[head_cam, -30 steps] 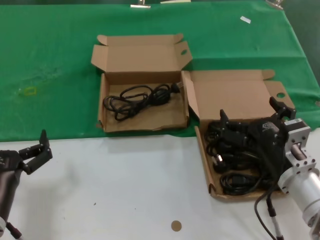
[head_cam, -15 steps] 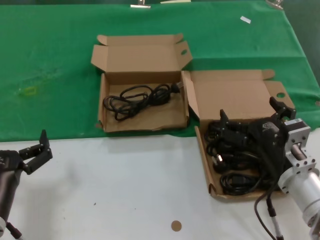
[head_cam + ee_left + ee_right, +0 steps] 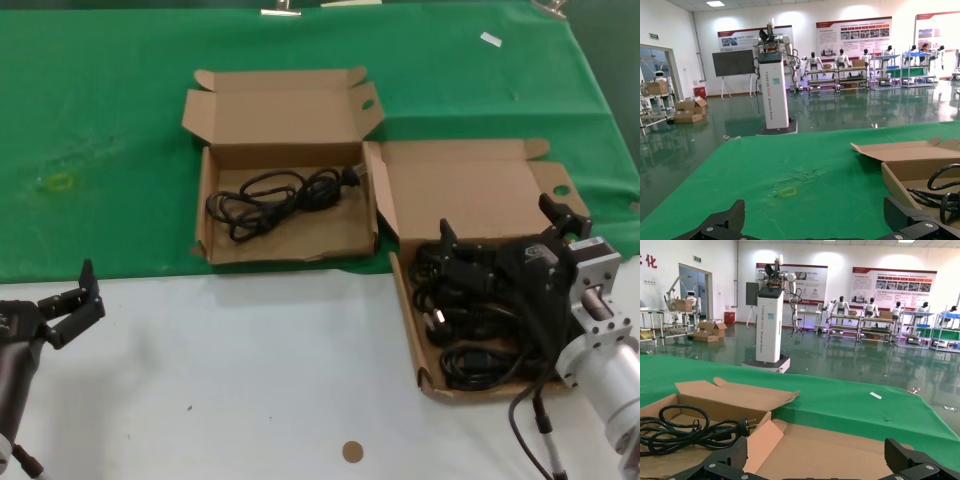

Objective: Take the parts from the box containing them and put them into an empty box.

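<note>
The box containing the parts (image 3: pixel 405 300) lies at the right with its lid (image 3: pixel 470 195) open; several black power cords (image 3: pixel 470 335) are piled in it. My right gripper (image 3: pixel 500 225) is open and hovers just above that pile, holding nothing; the right wrist view shows its wide-apart jaws (image 3: pixel 817 460) over the lid (image 3: pixel 840 450). The other box (image 3: pixel 290 245) lies at centre left and holds one looped cord (image 3: pixel 275 195), also seen in the right wrist view (image 3: pixel 685 432). My left gripper (image 3: pixel 78 300) is open and idle at the front left.
The centre-left box lies on a green cloth (image 3: pixel 110 110); the front of the table is white (image 3: pixel 250 360). A small brown disc (image 3: pixel 351 451) lies near the front edge. A white scrap (image 3: pixel 490 39) lies at the far right and a yellow mark (image 3: pixel 60 182) at the left.
</note>
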`<act>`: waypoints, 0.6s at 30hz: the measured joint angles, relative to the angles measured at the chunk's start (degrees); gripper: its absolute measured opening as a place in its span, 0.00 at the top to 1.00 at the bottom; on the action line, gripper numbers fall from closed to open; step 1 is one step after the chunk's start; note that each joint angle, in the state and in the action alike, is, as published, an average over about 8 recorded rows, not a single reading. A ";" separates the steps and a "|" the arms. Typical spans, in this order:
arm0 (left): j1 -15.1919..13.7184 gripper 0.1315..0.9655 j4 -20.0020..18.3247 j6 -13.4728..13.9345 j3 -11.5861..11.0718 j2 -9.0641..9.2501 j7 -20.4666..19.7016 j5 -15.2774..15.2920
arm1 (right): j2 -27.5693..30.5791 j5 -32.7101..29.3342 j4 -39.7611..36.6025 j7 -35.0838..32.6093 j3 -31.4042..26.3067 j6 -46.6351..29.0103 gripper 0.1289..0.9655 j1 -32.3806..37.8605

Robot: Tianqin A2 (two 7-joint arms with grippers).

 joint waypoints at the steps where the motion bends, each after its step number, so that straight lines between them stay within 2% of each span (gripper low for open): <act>1: 0.00 0.00 0.00 0.00 0.00 0.00 0.00 0.00 | 0.00 0.00 0.00 0.00 0.00 0.00 0.00 0.00; 18: 0.00 0.00 0.00 0.00 0.00 0.00 0.00 0.00 | 0.00 0.00 0.00 0.00 0.00 0.00 0.00 0.00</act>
